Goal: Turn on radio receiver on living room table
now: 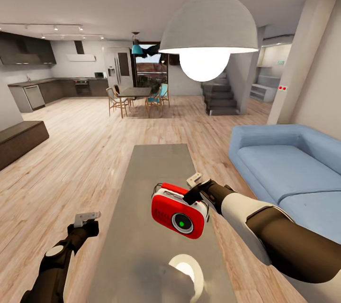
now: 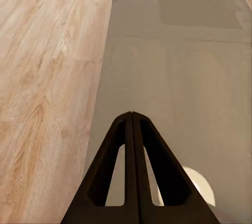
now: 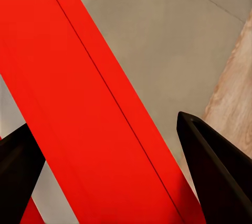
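Straddling radio receiver [image 1: 179,217] handle: right gripper [image 3: 113,145], fingers spread; left gripper [image 2: 132,114] pressed together.

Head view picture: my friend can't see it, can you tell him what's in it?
A small red radio receiver is above a long grey table, with the robot's right gripper at its top edge. The left gripper hangs over the wood floor; a blue sofa is on the right.

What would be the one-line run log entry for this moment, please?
radio receiver: above table, tilted | right end effector: open, straddling its red handle | left end effector: shut, beside table's edge | dial: green
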Motion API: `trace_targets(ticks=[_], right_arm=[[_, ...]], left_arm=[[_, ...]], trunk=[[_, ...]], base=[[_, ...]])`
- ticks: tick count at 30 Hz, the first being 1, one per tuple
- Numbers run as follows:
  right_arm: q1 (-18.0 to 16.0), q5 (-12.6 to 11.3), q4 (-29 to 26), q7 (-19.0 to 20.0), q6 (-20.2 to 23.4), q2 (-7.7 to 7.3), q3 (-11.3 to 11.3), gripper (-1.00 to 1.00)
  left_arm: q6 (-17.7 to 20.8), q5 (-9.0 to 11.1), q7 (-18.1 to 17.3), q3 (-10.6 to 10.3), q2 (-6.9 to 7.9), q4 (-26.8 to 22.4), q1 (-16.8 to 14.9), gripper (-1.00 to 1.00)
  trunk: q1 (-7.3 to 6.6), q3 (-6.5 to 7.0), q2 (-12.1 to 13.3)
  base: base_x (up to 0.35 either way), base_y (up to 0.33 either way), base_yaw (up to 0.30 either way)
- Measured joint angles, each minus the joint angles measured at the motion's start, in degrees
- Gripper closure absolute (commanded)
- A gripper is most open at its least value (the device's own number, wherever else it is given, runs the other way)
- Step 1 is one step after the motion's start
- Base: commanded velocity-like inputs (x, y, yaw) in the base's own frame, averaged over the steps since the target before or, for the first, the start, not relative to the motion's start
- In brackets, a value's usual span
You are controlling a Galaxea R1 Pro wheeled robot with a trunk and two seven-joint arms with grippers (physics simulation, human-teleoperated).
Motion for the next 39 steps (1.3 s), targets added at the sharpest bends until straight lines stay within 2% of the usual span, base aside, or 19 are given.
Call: trace_targets(ticks=[6,10,13,14,16,20,39], right_arm=[[0.0,0.0,0.1,0.0,0.0,0.00,0.0,1.00],[0.0,0.0,0.1,0.0,0.0,0.00,0.0,1.00],[0.0,0.0,0.3,0.0,0.0,0.00,0.0,1.00],[0.0,0.0,0.4,0.0,0.0,0.00,0.0,1.00],[0.0,0.0,0.5,0.0,0.0,0.00,0.1,1.00],[0.0,0.0,0.5,0.0,0.0,0.00,0.0,1.00],[0.0,0.0,2.5,0.0,0.3,0.00,0.0,1.00]], left_arm=[[0.0,0.0,0.2,-0.1,-0.61,0.1,0.0,1.00],[0.0,0.0,0.2,-0.1,-0.25,-0.1,0.0,1.00],[0.3,0.1,0.3,1.4,-0.17,-1.1,-0.1,1.00],[0.4,0.9,0.7,2.3,-0.36,-2.5,-0.1,1.00],[0.5,2.6,1.3,2.8,-0.30,-3.5,-0.1,1.00],[0.6,3.6,1.6,3.0,-0.03,-4.0,-0.1,1.00],[0.5,3.7,1.8,3.1,0.02,-3.6,-0.1,1.00]], trunk=[[1.32,-1.08,-2.4],[2.20,-1.79,-4.0],[2.85,-2.33,-5.2],[3.07,-2.51,-5.6],[3.51,-2.87,-6.4],[4.39,-3.59,-8.0],[8.56,-7.00,-15.6]], base=[[0.000,0.000,0.000],[0.000,0.000,0.000],[0.000,0.000,0.000],[0.000,0.000,0.000],[0.000,0.000,0.000],[0.000,0.000,0.000],[0.000,0.000,0.000]])
